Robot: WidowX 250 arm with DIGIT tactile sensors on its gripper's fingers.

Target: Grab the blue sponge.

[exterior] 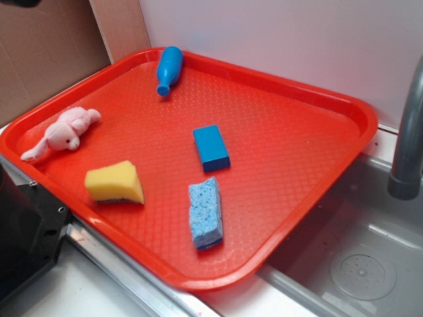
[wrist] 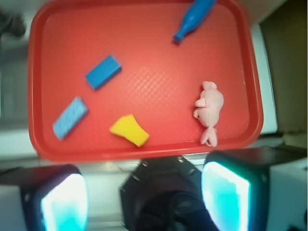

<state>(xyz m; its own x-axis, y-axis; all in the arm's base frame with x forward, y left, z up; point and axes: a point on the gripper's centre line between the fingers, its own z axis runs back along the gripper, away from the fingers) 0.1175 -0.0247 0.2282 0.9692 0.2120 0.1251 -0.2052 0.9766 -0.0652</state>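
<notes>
The blue sponge [exterior: 205,212] is light blue, speckled and wavy-edged. It lies flat near the front edge of the red tray [exterior: 310,105]. In the wrist view it lies at the tray's lower left [wrist: 70,117]. My gripper [wrist: 144,202] hovers high above the counter, off the tray's near edge, over the robot's black base. Its two pads stand wide apart with nothing between them. The gripper does not show in the exterior view.
On the tray lie a smooth darker blue block [exterior: 211,148], a yellow sponge [exterior: 115,183], a pink plush toy [exterior: 63,132] and a blue bottle-shaped toy [exterior: 168,69]. A grey sink [exterior: 357,264] with a faucet [exterior: 408,139] is at right. The black robot base [exterior: 23,244] sits at left.
</notes>
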